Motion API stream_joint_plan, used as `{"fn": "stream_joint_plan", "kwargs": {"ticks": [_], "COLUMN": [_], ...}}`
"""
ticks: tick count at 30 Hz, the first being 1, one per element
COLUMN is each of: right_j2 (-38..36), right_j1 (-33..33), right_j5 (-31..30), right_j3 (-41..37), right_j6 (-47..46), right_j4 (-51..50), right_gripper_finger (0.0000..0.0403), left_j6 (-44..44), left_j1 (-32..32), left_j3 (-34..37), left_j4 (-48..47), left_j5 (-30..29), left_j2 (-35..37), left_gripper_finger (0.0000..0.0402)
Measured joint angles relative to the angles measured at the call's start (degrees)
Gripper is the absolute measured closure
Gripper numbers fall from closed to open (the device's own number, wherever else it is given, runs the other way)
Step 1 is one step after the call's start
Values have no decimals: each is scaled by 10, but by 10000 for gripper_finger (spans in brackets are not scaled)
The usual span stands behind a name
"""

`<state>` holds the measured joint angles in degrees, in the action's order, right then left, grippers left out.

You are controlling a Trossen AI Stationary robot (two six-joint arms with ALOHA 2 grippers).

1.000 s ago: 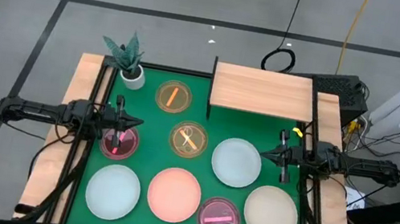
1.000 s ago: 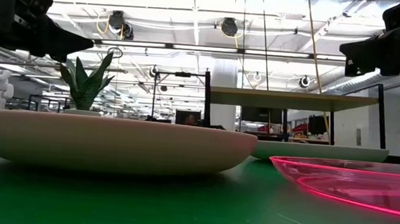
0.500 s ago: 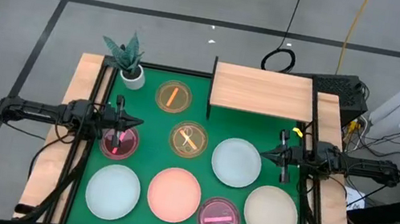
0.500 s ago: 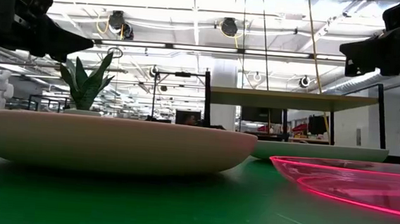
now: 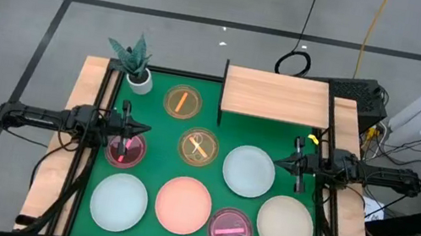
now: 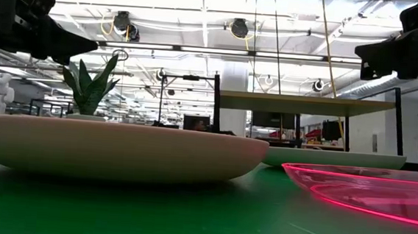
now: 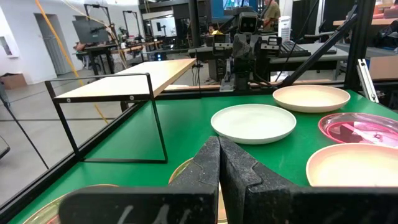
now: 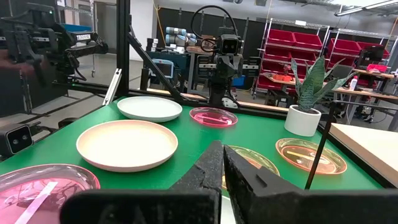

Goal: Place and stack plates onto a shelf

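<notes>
left gripper (image 5: 142,131) closed, empty | right gripper (image 5: 278,161) closed, empty | shelf (image 5: 276,96) bare | risk: probably closed fingers shove pale blue-green plate (image 5: 249,171)

2 dark arms (image 5: 39,117), seemingly matte, textured fingers (image 7: 239,177)

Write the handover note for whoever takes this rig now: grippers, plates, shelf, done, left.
Left gripper shut, empty, over the table's left side above a small see-through magenta plate. Right gripper shut, empty, at the right side beside a pale blue-green plate.
All eight plates lie singly on the green table, including the pink plate and beige plate.
Light-wood shelf on dark legs holds nothing.
Done: nothing yet. Left: place and stack every plate.
</notes>
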<state>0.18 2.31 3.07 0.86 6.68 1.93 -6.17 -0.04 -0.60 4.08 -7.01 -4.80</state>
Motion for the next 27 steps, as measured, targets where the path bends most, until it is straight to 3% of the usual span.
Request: {"fn": "stream_joint_plan", "kwargs": {"ticks": [18, 27], "right_j2": [3, 94], "right_j1": [0, 0], "right_j5": [2, -2], "right_j3": [14, 111], "right_j6": [-24, -28], "right_j4": [66, 34], "right_gripper_finger": [403, 403], "left_j6": [0, 0], "left_j1": [0, 0], "left_j3": [0, 0], "left_j4": [0, 0], "left_j5": [0, 0], "left_j2": [0, 0], "left_gripper_finger": [400, 400]}}
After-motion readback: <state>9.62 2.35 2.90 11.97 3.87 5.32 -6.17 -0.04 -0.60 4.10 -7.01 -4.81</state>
